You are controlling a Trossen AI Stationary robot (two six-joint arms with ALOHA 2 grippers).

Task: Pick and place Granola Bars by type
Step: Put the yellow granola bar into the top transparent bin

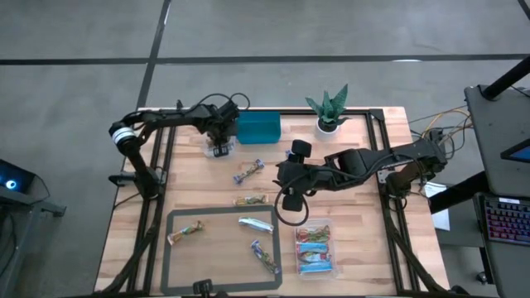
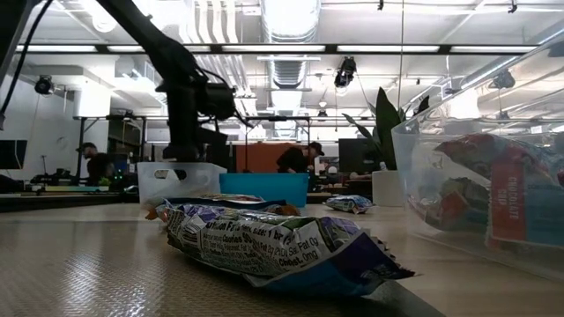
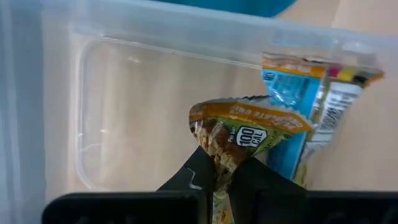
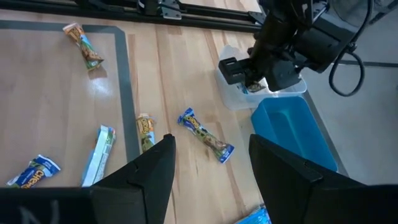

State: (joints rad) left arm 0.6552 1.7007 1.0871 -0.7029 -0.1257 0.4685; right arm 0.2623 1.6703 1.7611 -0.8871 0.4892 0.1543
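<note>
The left claw (image 3: 224,177), pinching a bar (image 3: 239,134) over the far tub (image 3: 93,112), is low enough to release; the right claw (image 4: 211,171) hangs open.

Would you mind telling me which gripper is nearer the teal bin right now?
Left. The left gripper hangs right beside the teal bin, over a clear tub, holding a granola bar. The right gripper hovers mid-table, farther off.

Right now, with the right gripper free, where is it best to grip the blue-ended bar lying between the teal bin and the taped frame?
Probably across the middle of the blue-ended bar, from straight above: it lies flat, clear of neighbours, diagonal to the planks. The open right gripper should turn its fingers crosswise.
</note>
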